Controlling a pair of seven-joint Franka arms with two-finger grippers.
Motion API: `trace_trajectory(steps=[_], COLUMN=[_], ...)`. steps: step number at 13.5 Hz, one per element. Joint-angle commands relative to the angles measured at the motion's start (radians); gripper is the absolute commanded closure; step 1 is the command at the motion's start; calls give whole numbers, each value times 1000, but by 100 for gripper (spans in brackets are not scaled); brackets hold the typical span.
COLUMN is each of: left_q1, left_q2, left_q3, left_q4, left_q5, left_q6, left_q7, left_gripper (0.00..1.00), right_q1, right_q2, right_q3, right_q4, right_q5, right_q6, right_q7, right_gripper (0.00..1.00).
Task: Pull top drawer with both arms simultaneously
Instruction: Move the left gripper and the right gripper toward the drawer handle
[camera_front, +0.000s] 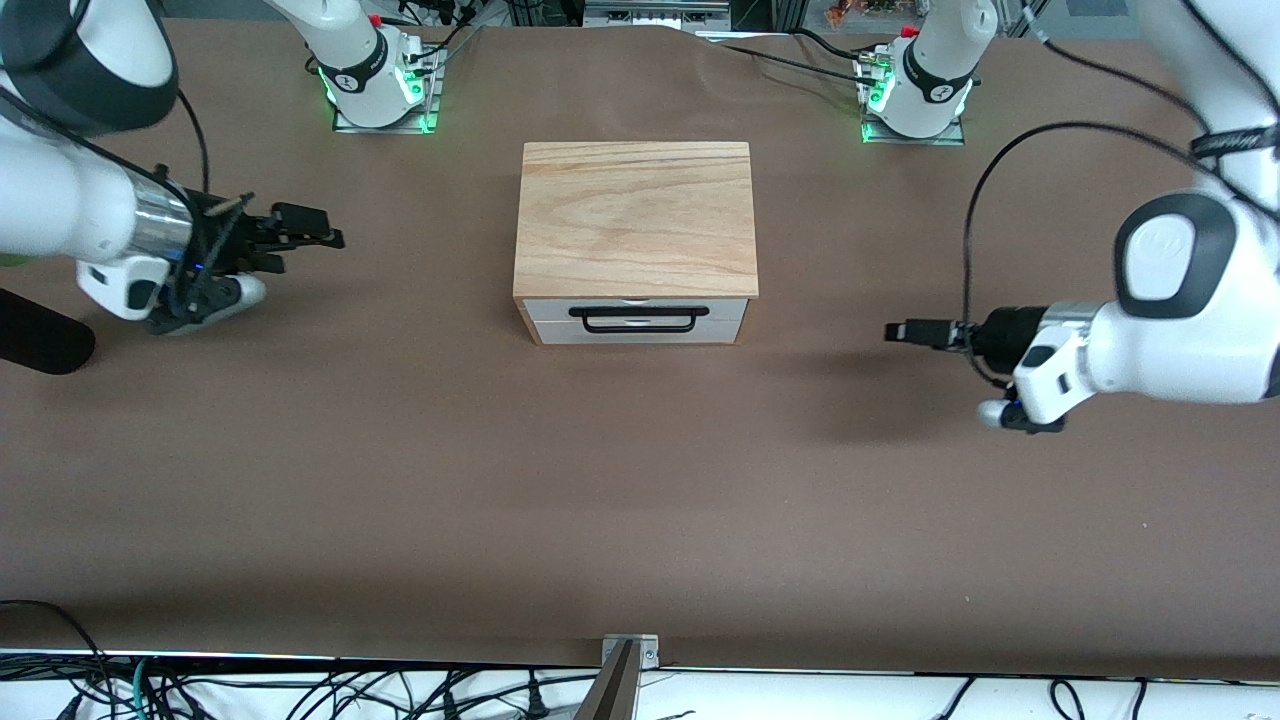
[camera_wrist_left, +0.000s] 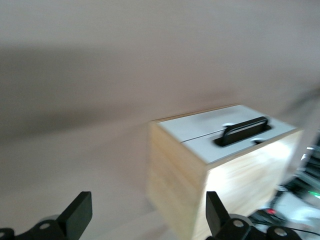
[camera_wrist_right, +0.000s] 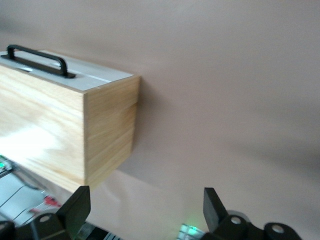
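A light-wood box (camera_front: 636, 218) stands mid-table with two white drawer fronts facing the front camera. The top drawer (camera_front: 560, 309) is shut flush, and its black wire handle (camera_front: 639, 319) hangs across the fronts. My right gripper (camera_front: 325, 228) is open and empty, high over the table toward the right arm's end, well apart from the box. My left gripper (camera_front: 893, 331) is open and empty, high over the table toward the left arm's end, pointing at the box. The left wrist view shows the gripper (camera_wrist_left: 147, 215), the box (camera_wrist_left: 180, 170) and the handle (camera_wrist_left: 243, 130). The right wrist view shows the gripper (camera_wrist_right: 145, 212), the box (camera_wrist_right: 60, 125) and the handle (camera_wrist_right: 37, 60).
The brown table cover (camera_front: 640, 480) stretches wide around the box. The arm bases with green lights stand at the table's edge farthest from the front camera (camera_front: 380, 90) (camera_front: 915, 95). A black cylinder (camera_front: 40, 345) lies by the right arm's end. Cables and a metal bracket (camera_front: 628, 650) line the nearest edge.
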Motion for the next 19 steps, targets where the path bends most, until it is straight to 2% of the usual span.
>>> trace_trajectory(steps=[1,3,5,7,8,10,12,14,16,17,19], left_q1=[-55,-104,-149,-184,-207,-227,-236,-235,-233,-233,-233], left_q2=[89,141,182,227,241,254,271,273,267,265,267], left_q3=[3,4,4,4,4,4,4,3,1,1,-1], left_q4=[43,43,43,41,37,26,11,-31,-97,-120,-135], left_q5=[-159,-273,-342,-458,-530,-573,-577,-588,-684,-719,-740], left_q6=[33,117,188,234,240,243,242,239,231,227,210], left_q7=[52,133,202,329,386,438,497,573,685,725,754], left_gripper=[0,0,0,0,0,0,0,0,1,3,13], right_q1=[13,46,71,100,112,142,168,209,223,223,223], right_q2=[107,204,260,326,360,403,420,446,469,479,483], right_q3=[-2,4,4,5,5,4,5,5,5,5,5], right_q4=[14,11,4,-25,-43,-60,-62,-86,-102,-102,-111], right_q5=[165,361,472,572,653,788,807,933,998,1015,1025], right_q6=[-41,-38,-10,62,98,132,192,247,266,266,261], right_q7=[-15,-33,-73,-275,-391,-473,-530,-646,-740,-760,-765], right_gripper=[0,0,0,0,0,0,0,0,1,4,8])
